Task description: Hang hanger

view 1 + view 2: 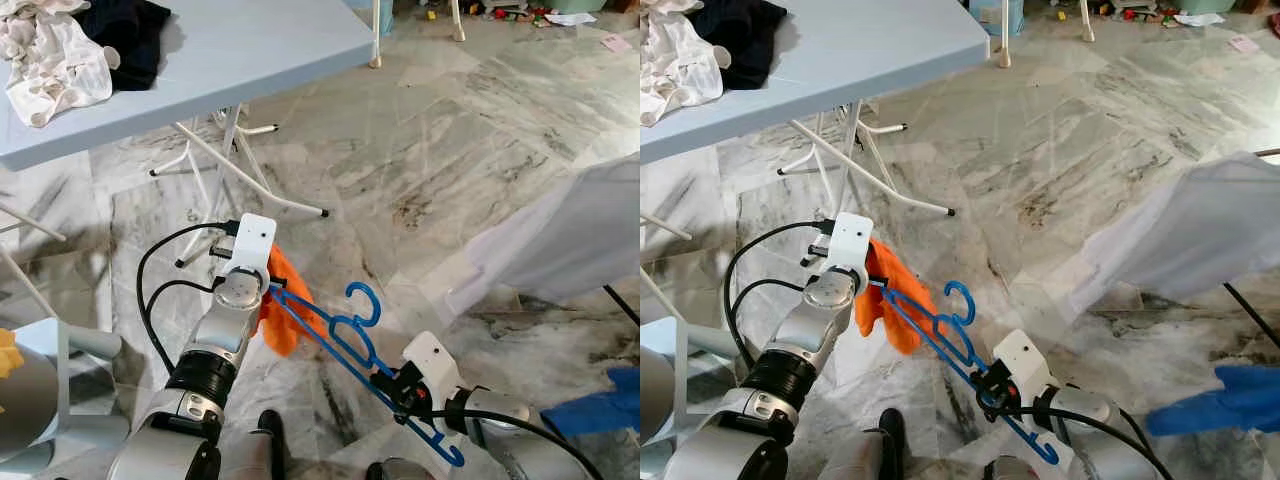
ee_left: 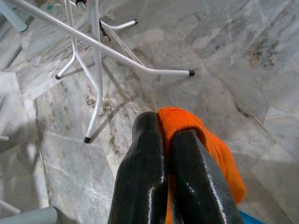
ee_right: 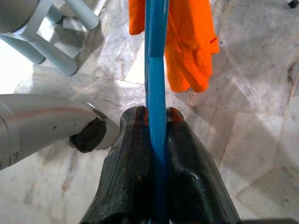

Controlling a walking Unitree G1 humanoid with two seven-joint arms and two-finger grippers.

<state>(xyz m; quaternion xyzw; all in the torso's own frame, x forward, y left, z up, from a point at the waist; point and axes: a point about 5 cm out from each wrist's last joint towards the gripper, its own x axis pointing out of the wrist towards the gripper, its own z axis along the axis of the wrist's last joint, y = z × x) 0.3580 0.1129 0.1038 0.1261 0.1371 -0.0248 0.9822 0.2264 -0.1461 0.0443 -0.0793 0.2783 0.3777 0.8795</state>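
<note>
A blue plastic hanger (image 1: 352, 345) is held low over the marble floor, its hook pointing up. My right gripper (image 1: 390, 384) is shut on the hanger's bar, which runs between the fingers (image 3: 135, 158) in the right wrist view. An orange cloth (image 1: 285, 310) hangs from my left gripper, by the hanger's far end. My left gripper (image 1: 272, 286) is shut on the top of the orange cloth (image 2: 180, 119), pinched between the black fingers (image 2: 145, 158).
A light blue folding table (image 1: 250, 50) with white metal legs (image 1: 235, 165) stands ahead to the left, with white and black clothes (image 1: 60, 50) on it. A white garment (image 1: 570, 235) hangs at the right. A grey stool (image 1: 60, 370) stands at the left.
</note>
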